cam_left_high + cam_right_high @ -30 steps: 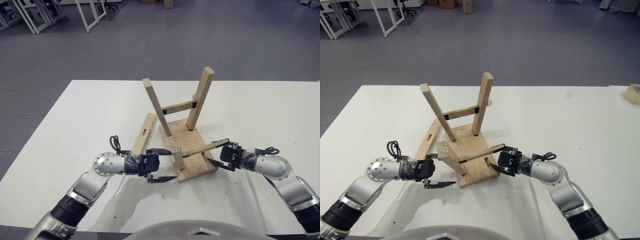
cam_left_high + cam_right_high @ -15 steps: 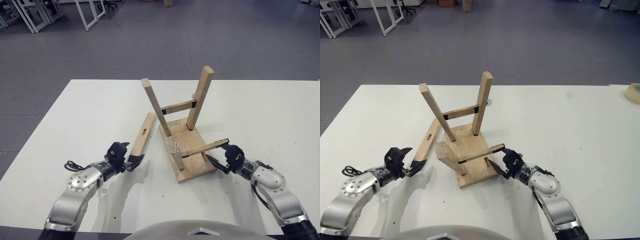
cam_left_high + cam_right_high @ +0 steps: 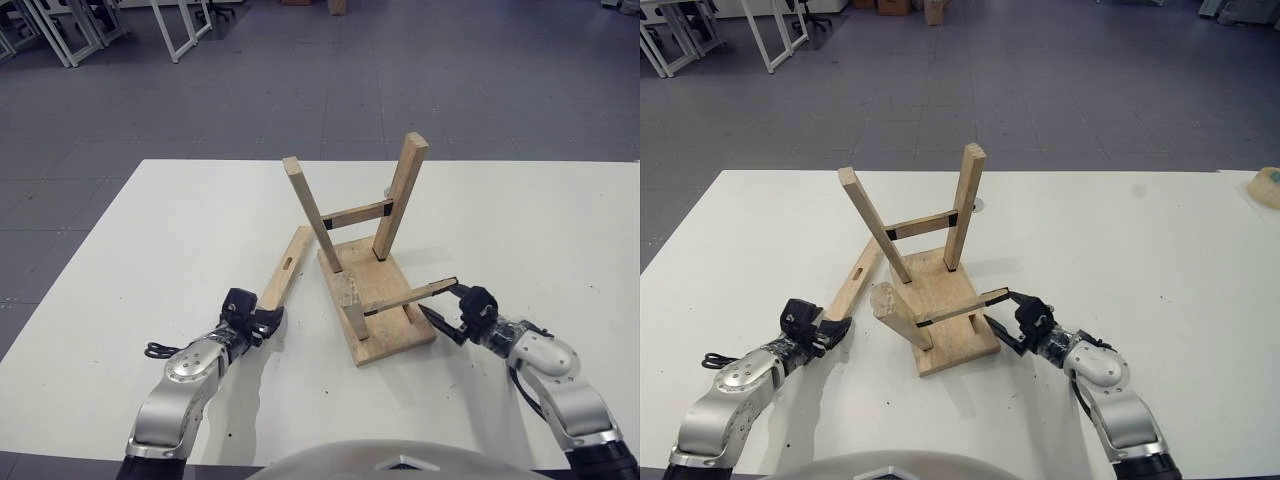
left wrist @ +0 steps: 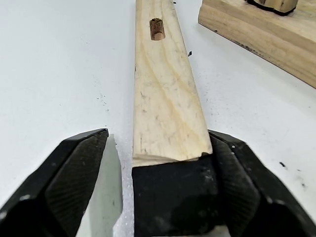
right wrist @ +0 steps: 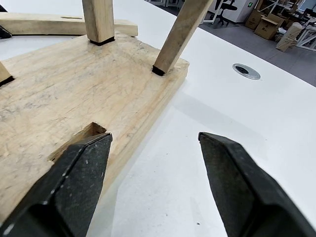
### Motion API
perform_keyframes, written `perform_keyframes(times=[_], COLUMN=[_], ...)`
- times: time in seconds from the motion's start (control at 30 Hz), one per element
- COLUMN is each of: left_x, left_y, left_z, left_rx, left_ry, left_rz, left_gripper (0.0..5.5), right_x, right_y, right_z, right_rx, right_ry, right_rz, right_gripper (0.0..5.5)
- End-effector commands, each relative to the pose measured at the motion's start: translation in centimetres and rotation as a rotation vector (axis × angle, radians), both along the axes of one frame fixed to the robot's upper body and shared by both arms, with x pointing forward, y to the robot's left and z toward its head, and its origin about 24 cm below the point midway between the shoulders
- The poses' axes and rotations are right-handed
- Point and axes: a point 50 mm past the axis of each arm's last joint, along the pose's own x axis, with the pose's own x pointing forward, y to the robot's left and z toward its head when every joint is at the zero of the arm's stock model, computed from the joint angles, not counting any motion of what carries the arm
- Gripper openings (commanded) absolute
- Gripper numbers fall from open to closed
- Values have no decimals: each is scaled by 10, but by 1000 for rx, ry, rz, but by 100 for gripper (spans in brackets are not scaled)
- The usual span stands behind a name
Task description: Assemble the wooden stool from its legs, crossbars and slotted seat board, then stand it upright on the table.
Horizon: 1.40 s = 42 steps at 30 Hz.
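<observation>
Wooden stool (image 3: 372, 283) half built, seat board (image 3: 392, 325) laid flat on the table (image 3: 180, 230) with three legs raised, loose leg (image 3: 287, 267) laid at its nine o'clock, near end bracketed by the spread left gripper (image 3: 263, 319), right gripper (image 3: 441, 308) held open at four o'clock, beside the empty slot (image 5: 81, 138).

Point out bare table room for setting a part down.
Free: the table left of the loose leg, and the wide stretch right of the right gripper. Crowded: the middle, where seat board, loose leg and left gripper sit close.
</observation>
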Motion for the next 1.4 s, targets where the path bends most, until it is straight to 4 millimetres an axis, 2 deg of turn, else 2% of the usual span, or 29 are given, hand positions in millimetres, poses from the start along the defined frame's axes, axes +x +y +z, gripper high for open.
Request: perform_keyframes(times=[0.03,0.13,0.17,0.23,0.3,0.37,0.43,0.57,0.67,0.77,0.87,1.0,1.17,1.4], left_x=[2,15,21,35,52,69,80,87,79,59,45,25,20,21], left_y=[16,26,32,42,55,66,67,44,19,-3,-24,-47,-59,-60], left_z=[-13,-5,0,15,42,79,114,168,204,231,237,227,218,218], left_rx=[60,43,31,-5,-60,-159,-254,-519,-715,-804,-775,-795,-805,-782], left_ry=[44,-23,-65,-170,-332,-514,-651,-727,-647,-550,-404,-191,-110,-115], left_rz=[95,153,180,235,286,300,241,-1,-293,-585,-783,-987,-1034,-1020], left_gripper=[287,236,214,209,209,209,209,209,209,209,209,209,209,208], right_x=[5,18,23,32,38,42,42,42,37,32,25,24,24,22], right_y=[-16,-36,-39,-39,-32,-22,-10,8,27,41,53,65,79,81], right_z=[11,20,27,42,64,92,119,157,177,186,190,199,209,205], right_rx=[55,104,156,273,448,636,751,880,964,1003,1009,1024,996,868], right_ry=[-36,-46,-52,-59,-53,-33,-8,52,154,240,320,368,363,345], right_rz=[-55,-152,-183,-212,-201,-121,-6,167,344,475,582,671,763,764], right_gripper=[323,323,323,323,323,361,404,486,492,492,492,492,492,354])
